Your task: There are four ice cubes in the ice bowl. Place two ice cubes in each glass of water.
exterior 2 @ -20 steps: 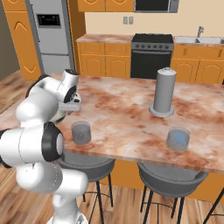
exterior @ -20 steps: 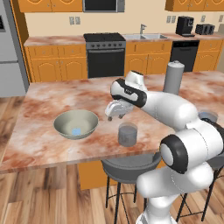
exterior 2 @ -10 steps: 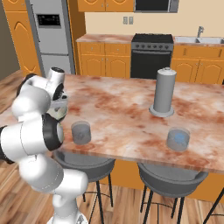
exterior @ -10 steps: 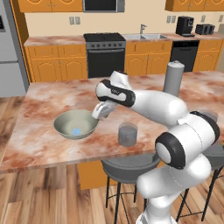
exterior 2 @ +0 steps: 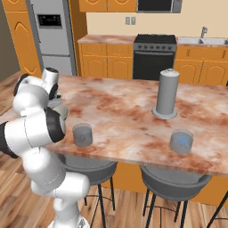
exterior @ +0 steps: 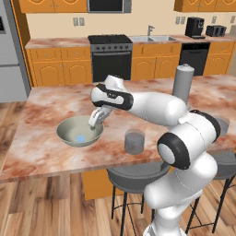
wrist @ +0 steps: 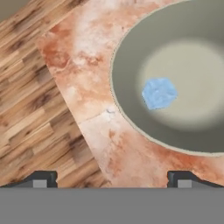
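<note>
- Since the earlier frame, arm swung left; fingers (exterior: 94, 122) now hang over the ice bowl's (exterior: 67, 136) right rim, spread wide, gripping nothing.
- Ice cubes (wrist: 159, 93): pale-blue cluster lying on the bowl's floor.
- Bowl: left part of the marble surface (exterior: 41, 115).
- Glasses of water: one (exterior: 134, 142) right of bowl, near front edge; other (exterior 2: 181, 141) farther right.
- Grey cylinder (exterior 2: 167, 93): behind, between glasses.

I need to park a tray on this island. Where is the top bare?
Bare marble runs from the tall grey cylinder toward the fridge-side end, behind the near glass. Another bare strip lies between the two glasses, the far one. It is crowded around the bowl, where the open gripper hangs over the rim.
</note>
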Controlling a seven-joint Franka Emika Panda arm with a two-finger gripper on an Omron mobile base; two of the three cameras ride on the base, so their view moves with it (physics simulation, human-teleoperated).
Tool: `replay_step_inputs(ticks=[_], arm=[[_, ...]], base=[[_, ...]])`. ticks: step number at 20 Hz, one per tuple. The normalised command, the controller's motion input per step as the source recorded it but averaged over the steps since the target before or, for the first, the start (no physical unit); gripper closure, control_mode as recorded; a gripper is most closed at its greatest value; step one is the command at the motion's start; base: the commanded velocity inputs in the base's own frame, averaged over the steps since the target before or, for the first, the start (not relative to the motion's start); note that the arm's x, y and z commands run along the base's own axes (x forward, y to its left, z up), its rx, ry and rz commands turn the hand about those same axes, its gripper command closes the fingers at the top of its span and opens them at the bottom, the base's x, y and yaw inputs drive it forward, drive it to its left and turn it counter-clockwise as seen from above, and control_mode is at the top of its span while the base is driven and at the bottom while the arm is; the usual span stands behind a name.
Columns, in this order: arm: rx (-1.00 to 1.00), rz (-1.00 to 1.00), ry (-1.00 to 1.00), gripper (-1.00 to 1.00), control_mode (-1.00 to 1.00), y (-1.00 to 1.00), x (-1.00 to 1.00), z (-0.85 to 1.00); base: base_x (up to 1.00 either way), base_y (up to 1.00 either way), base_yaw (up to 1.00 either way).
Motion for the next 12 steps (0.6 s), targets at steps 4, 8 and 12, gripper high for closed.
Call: replay_step_inputs(ticks=[4,8,12], arm=[[0.00,0.12,0.00,-1.00,-1.00,0.29,0.18,-0.03],[0.00,0.08,0.00,-1.00,-1.00,0.28,0.13,-0.13],[0.00,0.06,0.00,-1.00,-1.00,0.23,0.10,-0.24]], base=[[0.00,0.00,0.00],[0.00,0.00,0.00],[0.00,0.00,0.00]])
